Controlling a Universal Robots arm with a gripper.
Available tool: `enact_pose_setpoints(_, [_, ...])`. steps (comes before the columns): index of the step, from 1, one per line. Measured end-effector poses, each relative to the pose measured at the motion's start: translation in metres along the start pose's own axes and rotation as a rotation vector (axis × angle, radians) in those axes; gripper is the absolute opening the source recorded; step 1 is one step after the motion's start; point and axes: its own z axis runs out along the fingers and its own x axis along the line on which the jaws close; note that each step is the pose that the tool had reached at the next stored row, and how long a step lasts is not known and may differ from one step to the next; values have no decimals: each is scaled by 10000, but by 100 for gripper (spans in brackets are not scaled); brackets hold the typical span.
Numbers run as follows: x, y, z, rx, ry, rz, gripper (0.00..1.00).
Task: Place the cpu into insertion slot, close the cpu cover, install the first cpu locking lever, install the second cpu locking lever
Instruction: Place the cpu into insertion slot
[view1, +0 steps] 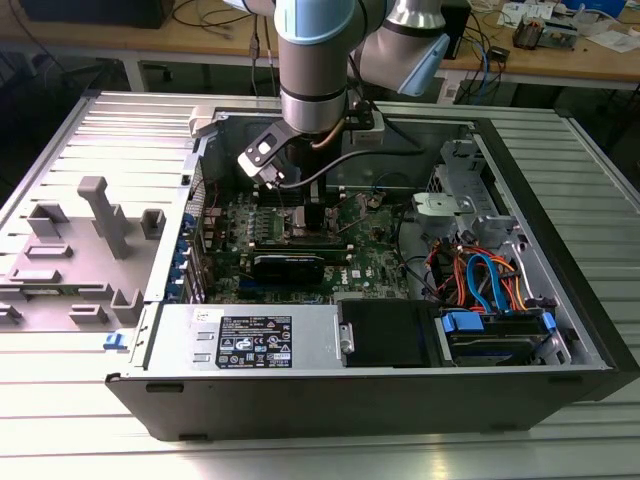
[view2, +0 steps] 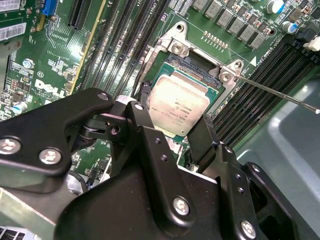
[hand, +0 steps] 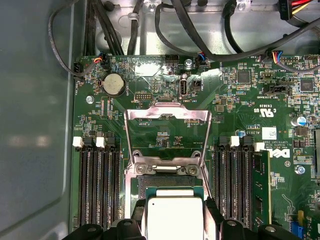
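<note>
Green motherboard (hand: 240, 95) lay beneath — gripper (hand: 176, 220) clasped the cpu (view2: 179, 105) at the insertion slot (hand: 167, 182), cpu cover (hand: 167, 113) raised open just beyond

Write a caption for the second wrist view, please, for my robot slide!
Black gripper holds the silver cpu at the insertion slot on the green motherboard.
</note>
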Motion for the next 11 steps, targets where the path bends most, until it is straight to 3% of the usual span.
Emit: enact_pose_setpoints(11, [30, -2, 51, 1, -9, 0, 54])
